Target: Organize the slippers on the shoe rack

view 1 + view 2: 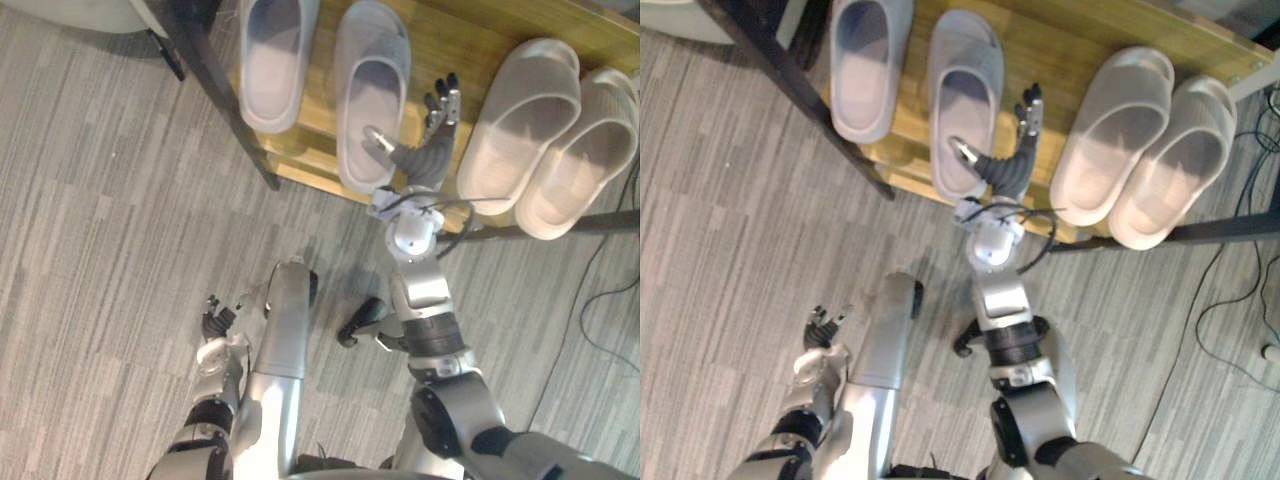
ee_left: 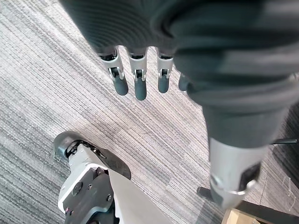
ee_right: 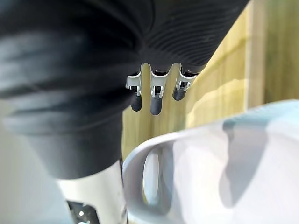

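We are seeing four slippers lying on the shoe rack (image 1: pixel 440 50): the grey pair (image 1: pixel 272 60) at 11 o'clock and the pale pair (image 1: pixel 525 110) at 2. Our right hand (image 1: pixel 432 150) is lying open between them, its thumb on the right grey slipper (image 1: pixel 372 80). Little seems left beyond squaring that one. Our left hand (image 1: pixel 215 322) is hanging relaxed at 7 o'clock.
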Available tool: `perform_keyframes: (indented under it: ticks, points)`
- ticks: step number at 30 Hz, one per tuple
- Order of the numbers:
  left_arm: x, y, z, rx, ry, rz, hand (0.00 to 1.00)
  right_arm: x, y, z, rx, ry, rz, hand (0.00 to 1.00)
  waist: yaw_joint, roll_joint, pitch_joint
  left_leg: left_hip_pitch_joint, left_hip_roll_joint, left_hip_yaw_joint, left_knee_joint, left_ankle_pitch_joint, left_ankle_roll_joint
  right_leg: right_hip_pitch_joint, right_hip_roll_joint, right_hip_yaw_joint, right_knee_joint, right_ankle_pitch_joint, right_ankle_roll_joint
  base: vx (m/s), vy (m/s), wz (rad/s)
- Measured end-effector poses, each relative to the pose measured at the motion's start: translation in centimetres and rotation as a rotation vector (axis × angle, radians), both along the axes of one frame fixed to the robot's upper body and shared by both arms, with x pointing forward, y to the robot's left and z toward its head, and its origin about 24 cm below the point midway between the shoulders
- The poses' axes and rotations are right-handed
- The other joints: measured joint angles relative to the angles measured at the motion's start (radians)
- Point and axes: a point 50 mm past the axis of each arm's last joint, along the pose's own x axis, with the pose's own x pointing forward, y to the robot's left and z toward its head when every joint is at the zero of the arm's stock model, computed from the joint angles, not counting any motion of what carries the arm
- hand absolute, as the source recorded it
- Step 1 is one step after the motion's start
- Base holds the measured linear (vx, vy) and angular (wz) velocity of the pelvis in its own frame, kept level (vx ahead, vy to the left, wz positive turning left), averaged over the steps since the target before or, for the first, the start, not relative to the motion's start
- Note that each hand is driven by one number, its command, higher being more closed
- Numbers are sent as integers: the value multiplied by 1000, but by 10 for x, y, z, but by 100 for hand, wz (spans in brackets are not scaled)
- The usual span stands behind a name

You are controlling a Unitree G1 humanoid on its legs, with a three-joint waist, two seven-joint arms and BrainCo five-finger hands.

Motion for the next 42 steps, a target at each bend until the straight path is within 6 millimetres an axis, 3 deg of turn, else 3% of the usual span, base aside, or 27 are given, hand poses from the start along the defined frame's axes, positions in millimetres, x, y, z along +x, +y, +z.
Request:
perform_keyframes:
  ticks: [15, 30, 42]
  points:
    - [-2, 1, -2, -18, 14, 22, 0, 9, 9, -3, 249, 1, 221, 0, 0, -1, -2, 7, -4, 2, -7, -4, 6, 13, -2, -3, -11, 1, 1, 1, 1, 0]
    - [1, -6, -2, -53, 7, 30, 0, 27, 20, 15, 298, 43, 241, 0, 34, 10, -28, 6, -8, -10, -26, 2, -3, 19, -4, -21, -23, 1, 0, 3, -1, 1]
    - [3, -16, -3, -82, 9, 27, 0, 44, 14, 24, 384, 101, 199, 0, 49, 43, -44, 7, -17, -25, -47, 13, -5, 28, -10, -39, -28, -1, -2, -6, 2, 3]
